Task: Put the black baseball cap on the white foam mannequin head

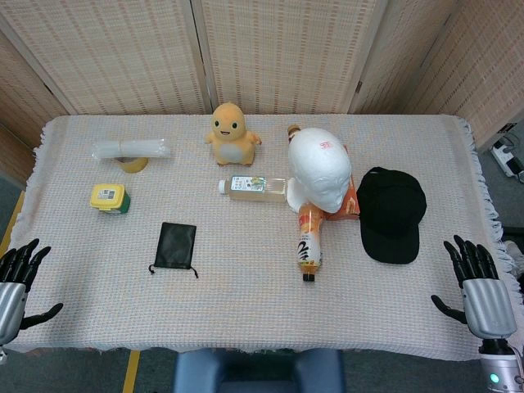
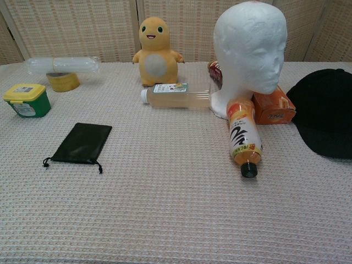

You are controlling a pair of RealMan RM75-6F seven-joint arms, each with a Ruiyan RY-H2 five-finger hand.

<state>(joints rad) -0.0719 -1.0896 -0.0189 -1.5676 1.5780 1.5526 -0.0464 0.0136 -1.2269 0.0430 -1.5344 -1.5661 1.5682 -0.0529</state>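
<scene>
Worktop [image 1: 246,303]: covered w/ pale woven cloth, fringed at both ends. Woven folding screen [image 1: 278,49] stood behind; grey floor visible at sides, power strip [image 1: 509,155] on floor at far right.

White foam mannequin head [image 1: 319,168]: stood upright, centre-right, face turned to the right, bare.

Black baseball cap [image 1: 391,213]: lay flat on cloth just right of the head, brim toward robot, untouched.

Right hand [image 1: 479,286]: hovered at near right edge, fingers spread wide, holding nothing. Cap well apart from it.

Left hand [image 1: 16,282]: at near left edge, fingers apart, holding nothing.

Yellow plush toy [image 1: 232,133]: sat at rear centre.

Orange drink bottle [image 1: 309,237]: lay on its side, base touching front of head's base, cap end toward robot.

Clear tea bottle [image 1: 252,186]: lay on its side, just left of head.

Orange box [image 2: 273,107]: wedged betw. head & cap.

Clear plastic roll [image 1: 131,149] resting on a tape roll [image 2: 62,81]: rear left.

Black drawstring pouch [image 1: 175,246]: flat, left of centre.

Green tub w/ yellow lid [image 1: 110,197]: left.

Risks (judgement): foam head prob. light; pushing cap on from one side could tip it or shove it into bottles. Cap soft, may fold in a pinch at brim. Reaching arm might roll the orange bottle.
</scene>
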